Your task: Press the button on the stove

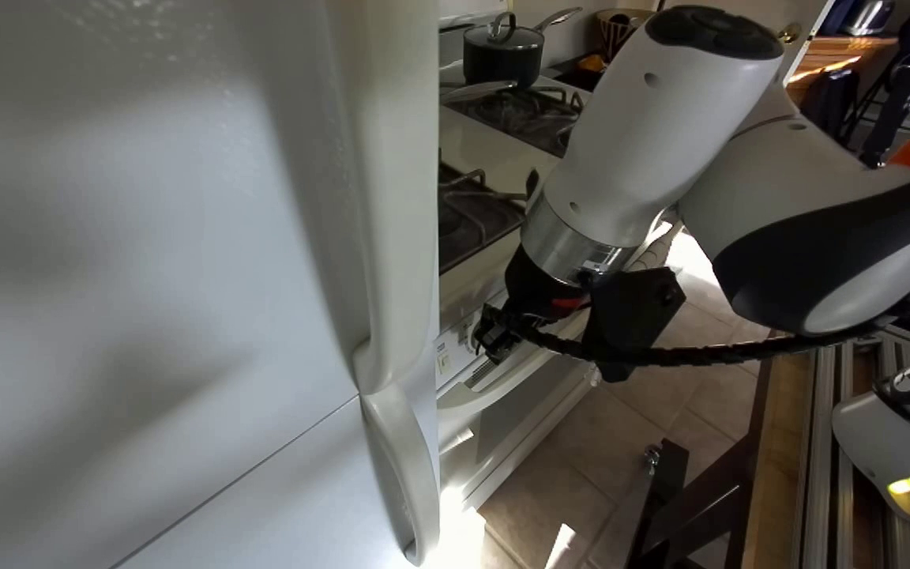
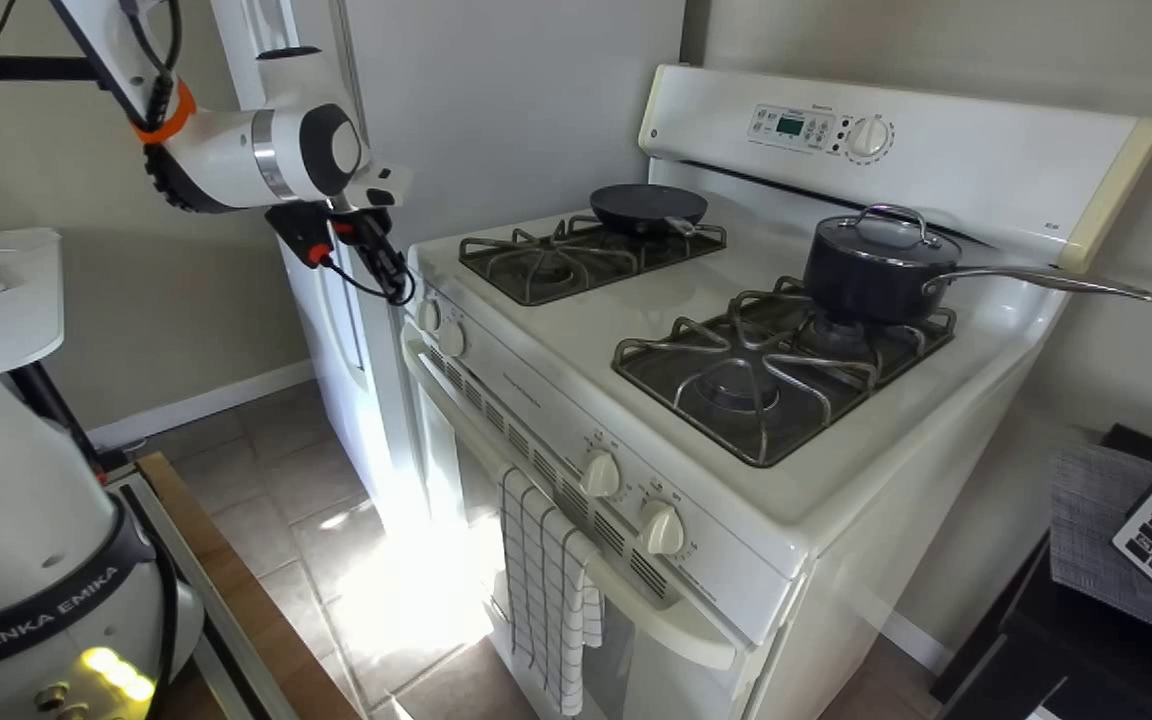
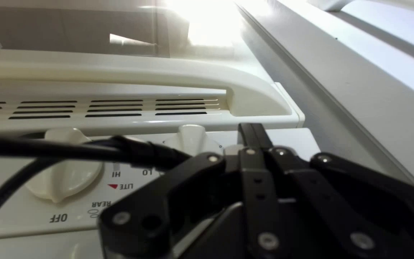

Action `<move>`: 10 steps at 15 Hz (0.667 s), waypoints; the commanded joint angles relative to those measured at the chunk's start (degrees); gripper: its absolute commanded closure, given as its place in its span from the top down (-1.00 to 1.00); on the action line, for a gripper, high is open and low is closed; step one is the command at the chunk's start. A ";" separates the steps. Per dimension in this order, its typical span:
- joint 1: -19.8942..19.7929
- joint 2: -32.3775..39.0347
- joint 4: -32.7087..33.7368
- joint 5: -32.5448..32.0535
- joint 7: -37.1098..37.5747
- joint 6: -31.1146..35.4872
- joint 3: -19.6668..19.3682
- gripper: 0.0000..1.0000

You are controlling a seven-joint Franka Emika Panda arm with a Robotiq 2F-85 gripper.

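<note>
Floor tiles (image 2: pixel 246 520) border the white stove (image 2: pixel 536 400), beside a tall white unit (image 2: pixel 526 100). I have the fingers (image 3: pixel 246 135) together (from afar, contact I can't judge) near the control panel (image 3: pixel 77 213), by the front corner of the worktop (image 2: pixel 576 335) closest to that unit.

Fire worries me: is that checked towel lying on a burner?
No, the towel hangs over the oven-door handle of the stove.
</note>
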 commanded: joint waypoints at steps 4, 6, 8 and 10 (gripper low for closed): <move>3.83 8.61 5.26 -6.45 6.93 2.08 -4.98 -1.00; 5.67 10.40 6.47 -7.18 7.32 2.73 -6.97 -1.00; 7.62 12.01 7.48 -6.91 7.16 3.62 -8.70 -1.00; 9.56 13.21 7.95 -6.36 6.73 5.30 -10.27 -1.00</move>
